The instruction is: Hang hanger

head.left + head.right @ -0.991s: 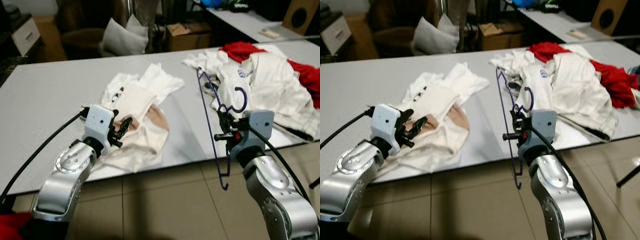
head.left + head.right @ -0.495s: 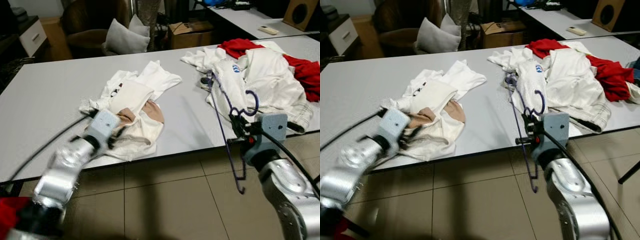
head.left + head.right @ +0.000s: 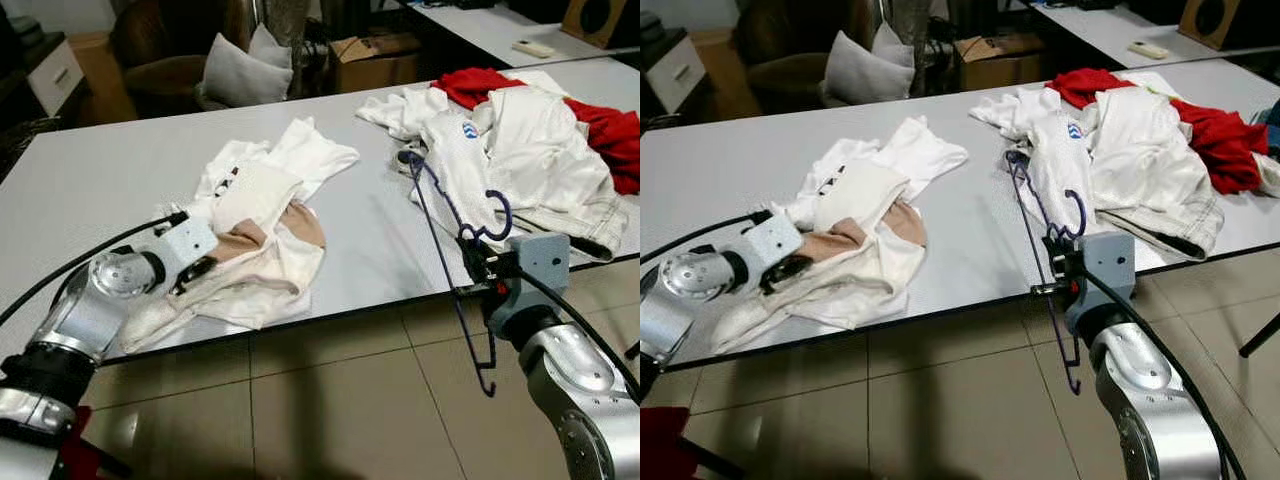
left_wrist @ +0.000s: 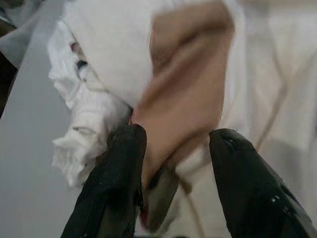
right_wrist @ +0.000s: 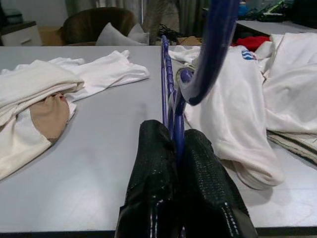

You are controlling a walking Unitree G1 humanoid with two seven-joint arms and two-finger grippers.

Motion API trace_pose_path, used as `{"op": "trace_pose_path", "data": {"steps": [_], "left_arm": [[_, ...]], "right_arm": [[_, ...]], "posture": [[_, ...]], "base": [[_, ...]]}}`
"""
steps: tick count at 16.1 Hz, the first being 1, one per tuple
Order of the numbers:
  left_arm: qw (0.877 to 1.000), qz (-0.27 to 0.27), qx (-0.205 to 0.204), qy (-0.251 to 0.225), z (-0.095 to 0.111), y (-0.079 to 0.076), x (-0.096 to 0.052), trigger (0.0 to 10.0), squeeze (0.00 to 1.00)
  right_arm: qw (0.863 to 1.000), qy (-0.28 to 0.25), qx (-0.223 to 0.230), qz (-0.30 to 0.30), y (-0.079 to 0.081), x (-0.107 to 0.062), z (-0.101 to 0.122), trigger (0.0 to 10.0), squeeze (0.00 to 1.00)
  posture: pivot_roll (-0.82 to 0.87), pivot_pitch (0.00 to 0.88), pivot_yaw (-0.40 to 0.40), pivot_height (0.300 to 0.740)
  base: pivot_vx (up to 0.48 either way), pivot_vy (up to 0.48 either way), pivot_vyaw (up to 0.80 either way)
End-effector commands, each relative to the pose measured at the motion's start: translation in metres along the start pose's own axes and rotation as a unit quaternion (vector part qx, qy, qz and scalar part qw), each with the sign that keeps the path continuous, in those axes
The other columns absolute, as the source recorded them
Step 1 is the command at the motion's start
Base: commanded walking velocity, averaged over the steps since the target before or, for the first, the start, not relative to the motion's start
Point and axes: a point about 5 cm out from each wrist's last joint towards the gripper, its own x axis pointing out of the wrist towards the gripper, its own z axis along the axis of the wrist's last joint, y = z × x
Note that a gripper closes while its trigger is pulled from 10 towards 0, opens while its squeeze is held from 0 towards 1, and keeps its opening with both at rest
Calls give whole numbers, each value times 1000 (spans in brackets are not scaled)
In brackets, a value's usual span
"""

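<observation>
A blue wire hanger (image 3: 497,203) stands upright at the table's front edge, its lower end hanging past the edge over the floor. My right gripper (image 3: 478,262) is shut on its neck just under the hook; the right wrist view shows the wire pinched between both fingers (image 5: 158,168). My left gripper (image 3: 196,271) lies low on the white garment (image 3: 262,190) with a tan patch (image 4: 188,89). Its fingers (image 4: 124,153) stand open on either side of that tan fabric.
The grey table (image 3: 100,170) carries a pile of white and red clothes (image 3: 530,120) at the right. Behind it are a dark chair with a pillow (image 3: 235,70) and a cardboard box (image 3: 375,55). Tiled floor (image 3: 330,400) lies in front.
The camera has shifted. My left arm has swung down and left, and its gripper now rests against the garment's tan patch. My right gripper still holds the hanger.
</observation>
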Motion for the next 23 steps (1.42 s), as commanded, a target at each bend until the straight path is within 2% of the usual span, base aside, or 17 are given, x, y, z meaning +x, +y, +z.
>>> {"op": "trace_pose_path", "data": {"steps": [1, 2, 4, 5, 6, 7, 9, 12, 13, 16, 17, 18, 23], "left_arm": [[999, 7, 41, 22, -6, 8, -2, 10000, 0], [998, 17, 59, 28, -7, 12, -1, 10000, 0], [997, 44, 60, 10, -1, 18, 6, 10000, 0], [998, 35, 57, 5, 0, 17, 10, 10000, 0], [998, 31, 57, 8, 0, 16, 13, 5333, 0], [998, 25, 55, 13, -2, 14, 15, 2980, 0], [998, 6, 63, 31, -8, 7, 20, 0, 0], [996, -10, 78, 48, -14, 2, 23, 0, 0], [995, -16, 87, 56, -16, 0, 25, 3137, 0], [993, 11, 97, 66, -18, 3, 27, 3098, 0], [992, 35, 99, 66, -16, 7, 28, 2078, 0], [992, 48, 97, 62, -14, 8, 29, 0, 0], [993, 66, 82, 50, -9, 8, 34, 0, 0]], "right_arm": [[1000, -7, 0, -2, 2, -1, 3, 10000, 0], [1000, -7, 1, -2, 3, -2, 2, 10000, 0], [1000, -9, 4, -2, 6, -1, 3, 10000, 0], [1000, -10, 4, -2, 6, 0, 3, 10000, 0], [1000, -11, 5, -2, 6, 0, 3, 10000, 0], [1000, -12, 5, -2, 7, 1, 3, 10000, 0], [1000, -13, 5, -1, 8, 2, 3, 10000, 0], [1000, -13, 4, -1, 9, 3, 3, 10000, 0], [1000, -12, 2, -2, 8, 3, 3, 10000, 0], [1000, -13, 1, -3, 7, 4, 3, 10000, 0], [1000, -13, 2, -2, 8, 5, 3, 10000, 0], [1000, -14, 2, 1, 10, 6, 3, 10000, 0], [1000, -14, -2, 6, 10, 7, 2, 10000, 0]], "posture": [[-104, 0, 124, 740], [-104, 0, 124, 740], [-105, 0, 127, 740], [-105, 0, 127, 740], [-105, 0, 127, 740], [-104, 0, 127, 740], [-108, 0, 130, 740], [-110, 0, 129, 740], [-106, 0, 125, 740], [-104, 0, 123, 740], [-106, 0, 121, 740], [-107, 0, 121, 740], [-109, 0, 116, 740]], "base": [[0, 0, 0], [0, 0, 0], [0, 0, 0], [0, 0, 0], [0, 0, 0], [0, 0, 0], [0, 0, 0], [0, 0, 0], [0, 0, 0], [0, 0, 0], [0, 0, 0], [0, 0, 0], [0, 0, 0]]}}
